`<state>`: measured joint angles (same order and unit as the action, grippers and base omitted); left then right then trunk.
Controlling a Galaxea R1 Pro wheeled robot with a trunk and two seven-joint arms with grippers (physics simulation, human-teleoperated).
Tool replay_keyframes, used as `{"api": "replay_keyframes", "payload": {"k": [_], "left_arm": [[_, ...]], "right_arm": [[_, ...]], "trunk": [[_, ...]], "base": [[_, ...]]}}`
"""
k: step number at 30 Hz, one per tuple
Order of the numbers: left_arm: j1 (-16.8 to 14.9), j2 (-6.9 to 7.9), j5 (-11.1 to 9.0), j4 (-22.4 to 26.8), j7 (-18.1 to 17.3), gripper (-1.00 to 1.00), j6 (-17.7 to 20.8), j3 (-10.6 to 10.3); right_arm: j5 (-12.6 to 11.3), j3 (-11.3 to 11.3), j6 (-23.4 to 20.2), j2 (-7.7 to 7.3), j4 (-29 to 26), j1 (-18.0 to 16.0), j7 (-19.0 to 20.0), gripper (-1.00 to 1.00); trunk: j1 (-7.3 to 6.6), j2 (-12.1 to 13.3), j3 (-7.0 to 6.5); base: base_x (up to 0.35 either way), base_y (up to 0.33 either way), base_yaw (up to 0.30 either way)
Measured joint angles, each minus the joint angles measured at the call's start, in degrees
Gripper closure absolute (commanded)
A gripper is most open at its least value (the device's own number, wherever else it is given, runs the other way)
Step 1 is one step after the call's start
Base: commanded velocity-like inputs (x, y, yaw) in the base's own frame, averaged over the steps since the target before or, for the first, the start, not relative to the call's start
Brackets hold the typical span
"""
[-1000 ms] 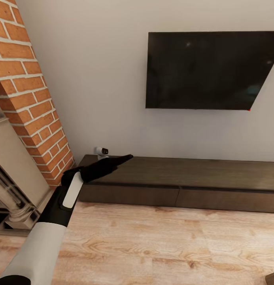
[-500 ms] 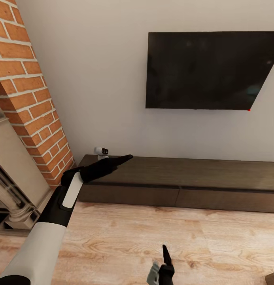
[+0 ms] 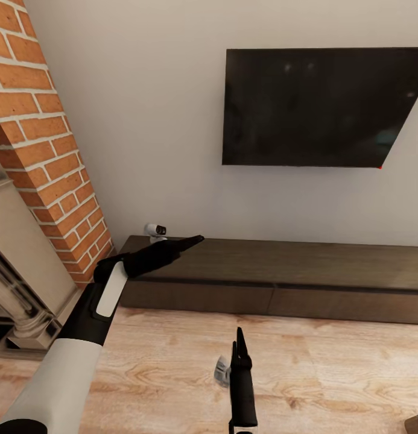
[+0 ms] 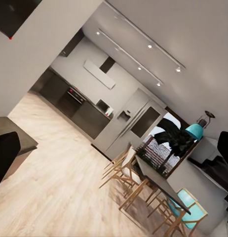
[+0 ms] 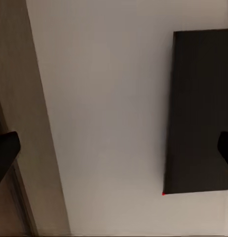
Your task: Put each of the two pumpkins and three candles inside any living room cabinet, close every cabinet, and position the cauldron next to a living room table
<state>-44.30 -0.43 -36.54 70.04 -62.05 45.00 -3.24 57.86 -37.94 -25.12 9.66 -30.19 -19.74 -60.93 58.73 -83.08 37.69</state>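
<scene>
Drawers of the long dark brown wood-grain cabinet (image 3: 281,283) sit flush just beyond my spread right tool (image 3: 240,345); my left tool (image 3: 187,242), spread, hovers over its top, ready to open one.

White-sleeved arm (image 3: 58,380) — black tool (image 3: 193,240)

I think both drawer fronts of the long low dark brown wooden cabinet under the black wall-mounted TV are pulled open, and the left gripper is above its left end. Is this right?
Not quite. In the head view, both drawer fronts of the long low dark brown wooden cabinet sit flush and closed, not pulled open. The rest holds: it stands under the black wall-mounted TV, and the left gripper is above its left end.
</scene>
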Motion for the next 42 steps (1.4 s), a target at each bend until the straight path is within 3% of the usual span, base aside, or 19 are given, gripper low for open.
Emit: {"api": "replay_keyframes", "payload": {"k": [7, 14, 25, 34, 42], "left_arm": [[0.0, -0.25, -0.01, -0.01, -0.08, -1.0, -0.1, -0.01], [0.0, -0.36, 0.15, -0.05, 0.01, -1.0, -0.24, -0.01], [1.16, 0.46, 0.09, 0.31, 0.0, -1.0, -1.02, 0.19], [1.21, 0.28, 0.24, 0.36, 0.2, -1.0, -1.02, 0.08], [1.2, -0.47, 0.28, 0.51, 0.36, -1.0, -1.11, 0.0]], "right_arm": [[-0.26, -0.07, -2.84, -0.1, 0.62, -1.75, 1.51, -1.0], [-0.09, -0.4, -2.98, -0.67, 0.96, -1.73, 2.26, -1.0], [-0.25, 0.23, -2.72, -3.74, 0.78, -4.3, 2.5, -1.0], [-0.43, 1.24, 0.13, -6.65, 0.47, -5.24, 2.81, -1.0], [-0.53, 3.8, 2.7, -9.25, 2.23, -7.7, 3.23, -1.0]], "trunk": [[0.0, 0.0, 0.0], [0.0, 0.0, 0.0], [0.0, 0.0, 0.0], [0.0, 0.0, 0.0], [0.0, 0.0, 0.0]], "base": [[0.0, 0.0, 0.0], [0.0, 0.0, 0.0], [0.0, 0.0, 0.0], [0.0, 0.0, 0.0], [0.0, 0.0, 0.0]]}}
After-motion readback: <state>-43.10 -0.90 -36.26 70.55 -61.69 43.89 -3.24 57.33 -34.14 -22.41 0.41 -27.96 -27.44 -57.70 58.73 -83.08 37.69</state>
